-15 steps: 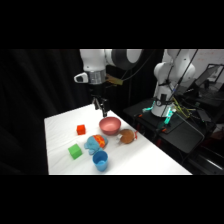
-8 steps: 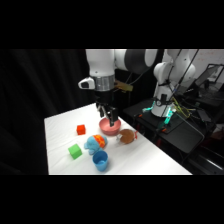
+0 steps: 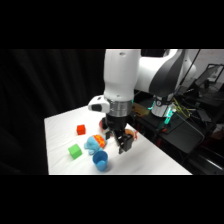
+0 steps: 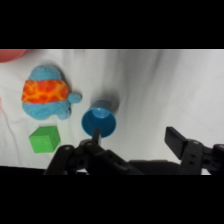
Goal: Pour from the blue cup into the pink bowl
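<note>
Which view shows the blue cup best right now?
The wrist view: the blue cup stands upright, open rim toward the camera. The side view shows it only as a small blue shape beside the gripper.

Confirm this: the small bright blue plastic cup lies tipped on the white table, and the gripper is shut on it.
Wrong on both counts. The wrist view shows the gripper open above the blue cup, not holding it. The cup stands upright on the white table.

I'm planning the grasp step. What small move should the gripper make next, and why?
Probably a short descent with a slight shift toward the blue cup, so that its rim ends up between the fingers. The gripper is open and holds nothing; in the wrist view the cup stands just below it, nearer one finger than centred, beside the plush toy and green cube.
</note>
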You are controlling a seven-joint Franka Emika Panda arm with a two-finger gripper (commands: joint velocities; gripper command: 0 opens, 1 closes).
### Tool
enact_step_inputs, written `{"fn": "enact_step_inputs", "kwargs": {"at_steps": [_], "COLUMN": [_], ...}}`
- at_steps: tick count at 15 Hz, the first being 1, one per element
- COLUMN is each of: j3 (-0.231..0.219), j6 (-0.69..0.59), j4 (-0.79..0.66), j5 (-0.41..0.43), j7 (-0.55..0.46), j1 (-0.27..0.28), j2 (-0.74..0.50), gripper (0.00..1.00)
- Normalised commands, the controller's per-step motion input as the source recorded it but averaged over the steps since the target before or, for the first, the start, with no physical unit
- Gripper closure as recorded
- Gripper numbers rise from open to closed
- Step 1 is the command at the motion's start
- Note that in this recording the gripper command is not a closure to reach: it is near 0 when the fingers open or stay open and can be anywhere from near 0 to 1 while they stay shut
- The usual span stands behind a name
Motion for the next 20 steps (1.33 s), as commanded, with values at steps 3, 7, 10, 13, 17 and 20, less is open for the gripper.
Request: {"fn": "enact_step_inputs", "kwargs": {"at_steps": [3, 7, 10, 13, 17, 20], "j3": [-0.156, -0.149, -0.108, -0.074, -0.030, 0.013], "j6": [0.23, 0.17, 0.14, 0.11, 0.10, 0.06], "j4": [0.28, 0.31, 0.33, 0.28, 0.17, 0.09], "j5": [-0.291, -0.131, 0.004, 0.103, 0.194, 0.228], "j7": [0.26, 0.15, 0.02, -0.06, -0.13, -0.19], "j1": [0.173, 0.158, 0.089, 0.042, -0.031, -0.081], "j2": [0.32, 0.33, 0.35, 0.32, 0.21, 0.12], "gripper": [0.00, 0.00, 0.00, 0.00, 0.00, 1.00]}}
